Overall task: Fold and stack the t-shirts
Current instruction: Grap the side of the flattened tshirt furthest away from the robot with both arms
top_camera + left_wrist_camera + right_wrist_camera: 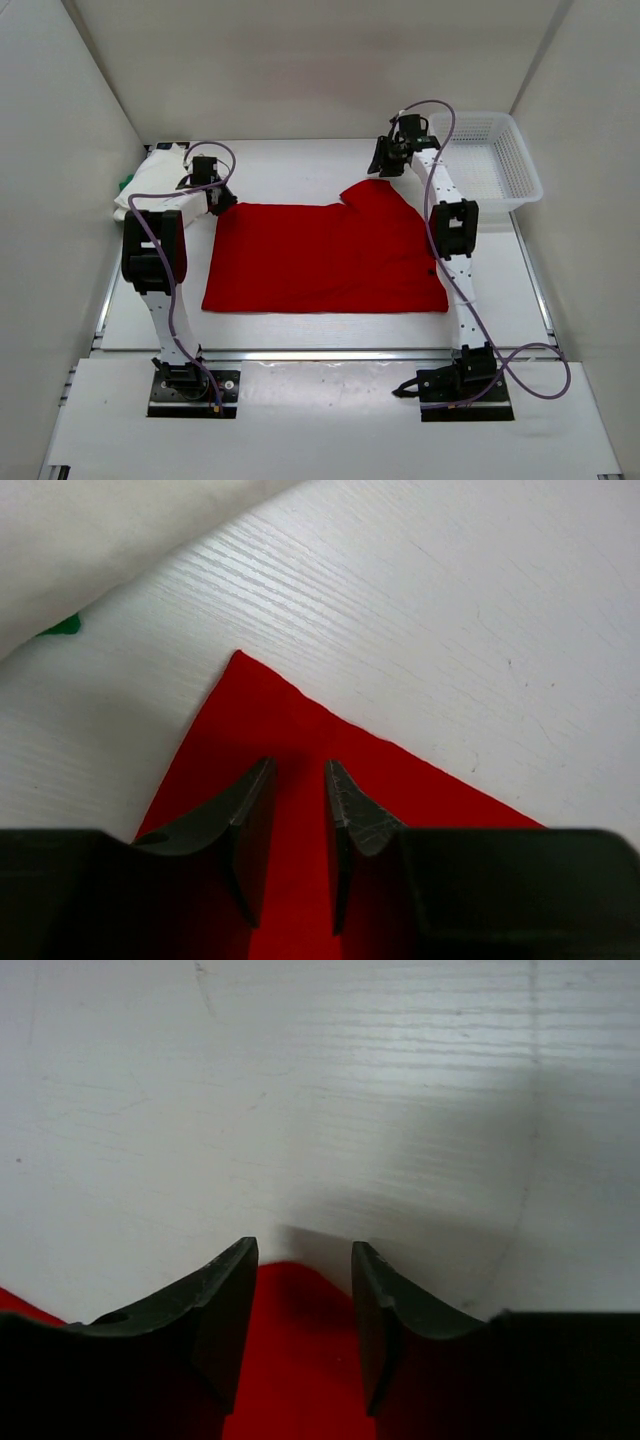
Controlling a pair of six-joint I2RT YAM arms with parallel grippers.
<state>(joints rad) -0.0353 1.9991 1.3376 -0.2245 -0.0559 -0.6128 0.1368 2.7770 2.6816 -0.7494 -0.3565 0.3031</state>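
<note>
Seen from above, a red t-shirt lies spread flat on a white counter, reaching from one gripper to the other. The left gripper sits low over the shirt's far left corner. In its wrist view the two dark fingers stand a narrow gap apart, with red cloth showing flat between and beneath them and the corner's tip just ahead. Ahead and to its left lies a white t-shirt, with a scrap of a green t-shirt peeking out at its edge.

The right gripper hovers at the shirt's far right corner, where the cloth humps up. Its fingers are spread wider, with a rounded red edge between them and bare counter ahead. A white mesh basket stands just to its right.
</note>
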